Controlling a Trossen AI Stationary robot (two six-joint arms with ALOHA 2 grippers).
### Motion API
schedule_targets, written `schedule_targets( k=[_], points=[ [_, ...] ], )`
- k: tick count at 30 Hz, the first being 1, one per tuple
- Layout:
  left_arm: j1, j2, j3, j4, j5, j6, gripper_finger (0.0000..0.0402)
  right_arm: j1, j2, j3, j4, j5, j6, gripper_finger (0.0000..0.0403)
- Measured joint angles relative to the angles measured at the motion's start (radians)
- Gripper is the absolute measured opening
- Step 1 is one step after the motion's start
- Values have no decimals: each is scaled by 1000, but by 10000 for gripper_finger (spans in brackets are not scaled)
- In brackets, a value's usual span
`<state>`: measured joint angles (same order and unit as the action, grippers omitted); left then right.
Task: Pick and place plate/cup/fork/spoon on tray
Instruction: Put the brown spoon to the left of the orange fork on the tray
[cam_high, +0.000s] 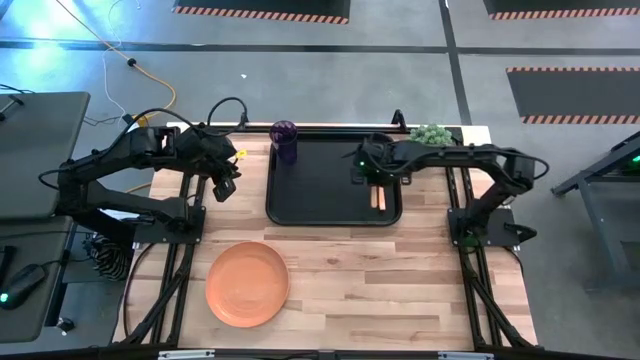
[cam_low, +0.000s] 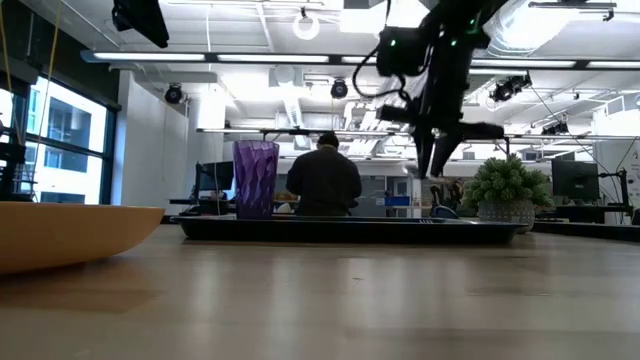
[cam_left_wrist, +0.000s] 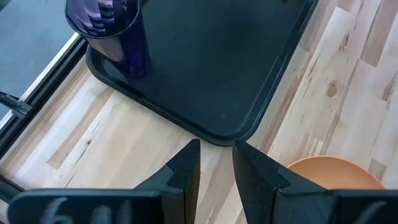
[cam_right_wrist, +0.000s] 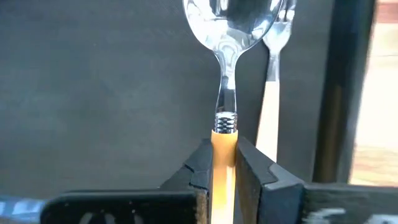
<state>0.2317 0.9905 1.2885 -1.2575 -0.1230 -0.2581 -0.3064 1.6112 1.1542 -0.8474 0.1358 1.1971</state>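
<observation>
The black tray (cam_high: 320, 185) lies at the table's far middle. The purple cup (cam_high: 284, 140) stands upright on the tray's far left corner and also shows in the left wrist view (cam_left_wrist: 109, 28). The orange plate (cam_high: 247, 283) rests on the table, nearer than the tray. My right gripper (cam_right_wrist: 224, 163) is over the tray's right part (cam_high: 366, 172), shut on the spoon (cam_right_wrist: 229, 56). The fork (cam_right_wrist: 270, 99) lies on the tray beside the spoon, near the tray's right rim. My left gripper (cam_left_wrist: 216, 163) hovers above the table left of the tray (cam_high: 225, 186), empty, fingers a narrow gap apart. My right gripper pinches the spoon's orange handle (cam_right_wrist: 224, 140) between its two fingers, close to where the handle meets the metal neck. The spoon lies about level across the fingertips, with its silver bowl (cam_right_wrist: 233, 18) on the far side, over the tray floor. Whether the bowl touches the tray I cannot tell.
A green bushy plant (cam_high: 430, 133) stands on the table at the tray's far right corner. Bare wood lies left of the tray and along the near right part of the table. In the low view a person (cam_low: 320, 180) sits in the room beyond the table.
</observation>
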Motion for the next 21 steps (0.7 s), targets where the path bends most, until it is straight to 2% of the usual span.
schedule_targets(
  k=[8, 21],
  points=[
    [0, 0, 0, 0, -8, 0, 85, -35, 98, 0, 76, -46, -32, 21],
    [0, 0, 0, -1, -22, 0, 85, -63, 185, 0, 91, -68, -28, 21]
  ],
)
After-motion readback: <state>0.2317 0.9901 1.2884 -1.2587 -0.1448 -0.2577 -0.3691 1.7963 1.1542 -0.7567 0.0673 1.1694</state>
